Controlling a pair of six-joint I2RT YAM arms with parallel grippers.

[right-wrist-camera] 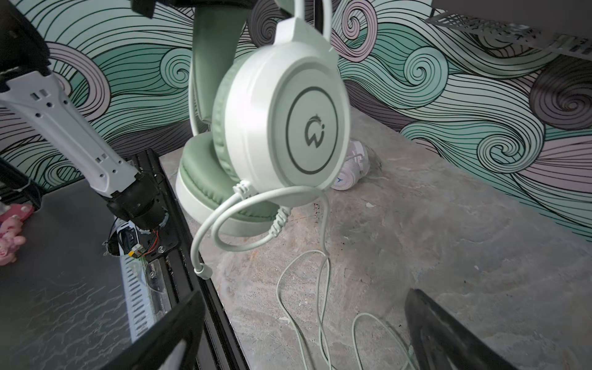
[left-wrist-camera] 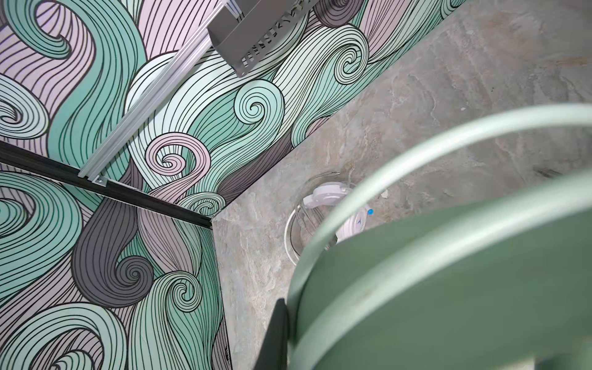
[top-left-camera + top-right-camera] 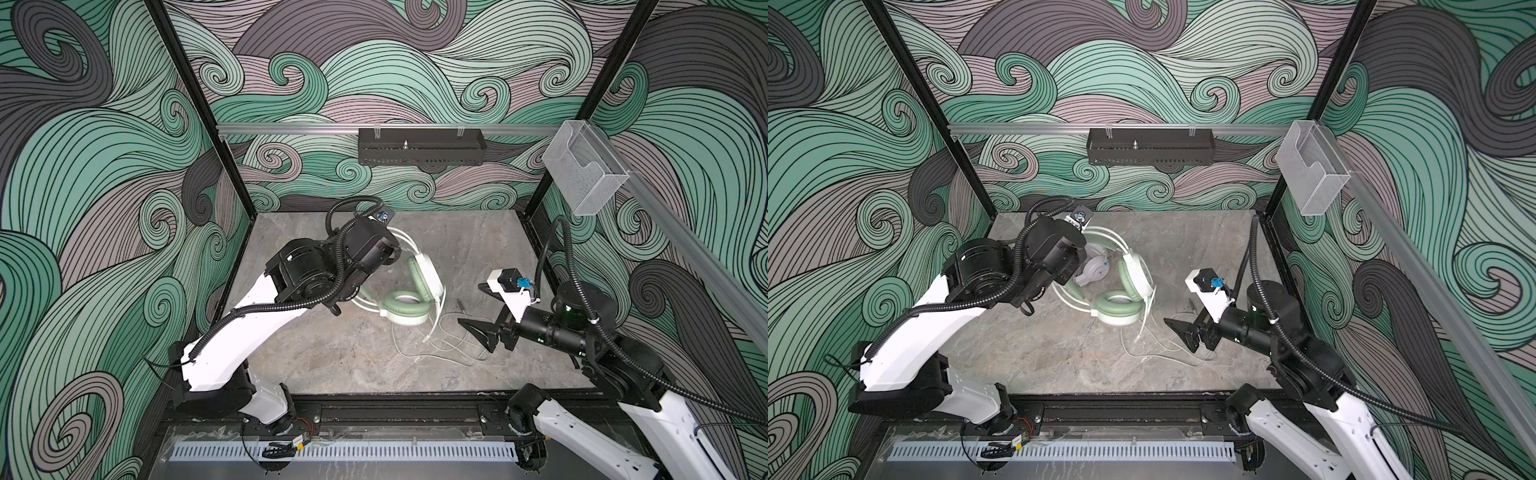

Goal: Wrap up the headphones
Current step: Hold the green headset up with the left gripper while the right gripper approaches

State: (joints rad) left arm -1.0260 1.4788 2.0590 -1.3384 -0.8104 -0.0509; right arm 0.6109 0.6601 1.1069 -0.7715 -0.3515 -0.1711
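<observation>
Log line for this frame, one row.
left claw: shut on mint headset headband | right claw: open, near loose cable | white headset: on table

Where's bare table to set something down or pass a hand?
Bare: back-right corner of the table, between mint headset and back wall; front strip between cable and front rail. Crowded: centre, where mint headset, cable loops and open right hand meet; white headset back-left under the left arm.
</observation>
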